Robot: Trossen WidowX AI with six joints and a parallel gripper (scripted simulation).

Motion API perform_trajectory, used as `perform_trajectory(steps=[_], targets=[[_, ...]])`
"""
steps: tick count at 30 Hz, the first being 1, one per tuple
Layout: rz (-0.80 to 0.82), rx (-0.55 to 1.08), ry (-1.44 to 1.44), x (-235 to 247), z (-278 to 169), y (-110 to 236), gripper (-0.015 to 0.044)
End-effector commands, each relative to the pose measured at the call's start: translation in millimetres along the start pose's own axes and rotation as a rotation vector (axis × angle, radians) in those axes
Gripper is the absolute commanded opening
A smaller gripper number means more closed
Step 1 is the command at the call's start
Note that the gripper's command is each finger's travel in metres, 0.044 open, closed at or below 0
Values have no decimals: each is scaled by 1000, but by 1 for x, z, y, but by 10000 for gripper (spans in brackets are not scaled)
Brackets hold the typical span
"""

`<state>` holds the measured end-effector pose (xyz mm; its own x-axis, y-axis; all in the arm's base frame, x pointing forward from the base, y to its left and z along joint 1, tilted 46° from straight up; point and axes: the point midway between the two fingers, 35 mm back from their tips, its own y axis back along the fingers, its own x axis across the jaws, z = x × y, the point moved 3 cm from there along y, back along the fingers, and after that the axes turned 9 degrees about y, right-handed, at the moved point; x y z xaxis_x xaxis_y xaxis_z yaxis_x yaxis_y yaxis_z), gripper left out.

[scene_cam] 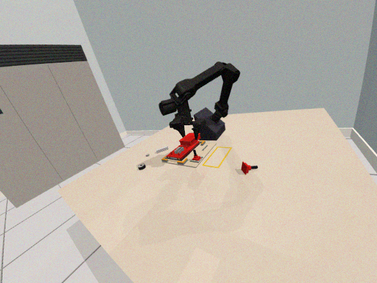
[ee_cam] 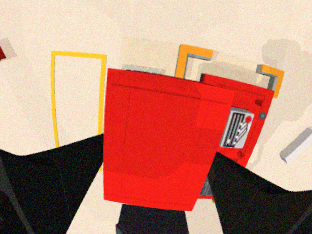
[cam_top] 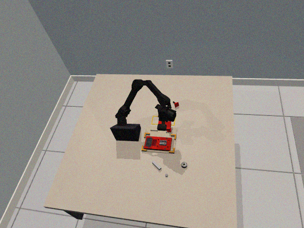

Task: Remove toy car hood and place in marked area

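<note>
My gripper (cam_top: 163, 124) (scene_cam: 189, 135) (ee_cam: 158, 148) is shut on the red hood (cam_top: 161, 122) (scene_cam: 189, 139) (ee_cam: 160, 141) and holds it level, a little above the table. The hood hangs beside the red toy car (cam_top: 157, 142) (scene_cam: 178, 153) (ee_cam: 242, 121), clear of it; the car's open engine bay shows. The car sits on a pale base plate (cam_top: 159, 132) (scene_cam: 194, 164) with orange corner marks. The yellow marked rectangle (cam_top: 152, 120) (scene_cam: 223, 147) (ee_cam: 54, 95) lies on the table just beyond the plate, partly hidden by the left finger in the wrist view.
A small red part with a black pin (cam_top: 176, 104) (scene_cam: 246, 167) lies past the marked area. Another small red part (scene_cam: 196, 158) stands on the plate. A grey bar (cam_top: 156, 165) (scene_cam: 161, 149) (ee_cam: 296, 147), a black ring (cam_top: 184, 164) (scene_cam: 141, 166) and a tiny grey piece (cam_top: 166, 175) lie before the car. The arm's base (cam_top: 126, 132) (scene_cam: 209, 124) stands beside the plate.
</note>
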<state>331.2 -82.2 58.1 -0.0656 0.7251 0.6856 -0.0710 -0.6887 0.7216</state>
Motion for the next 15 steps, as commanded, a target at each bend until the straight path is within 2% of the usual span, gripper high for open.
perform_trajectory(steps=[1, 15], targets=[[4, -5, -4, 19, 1, 2, 0], [14, -8, -3, 75, -4, 4, 0]])
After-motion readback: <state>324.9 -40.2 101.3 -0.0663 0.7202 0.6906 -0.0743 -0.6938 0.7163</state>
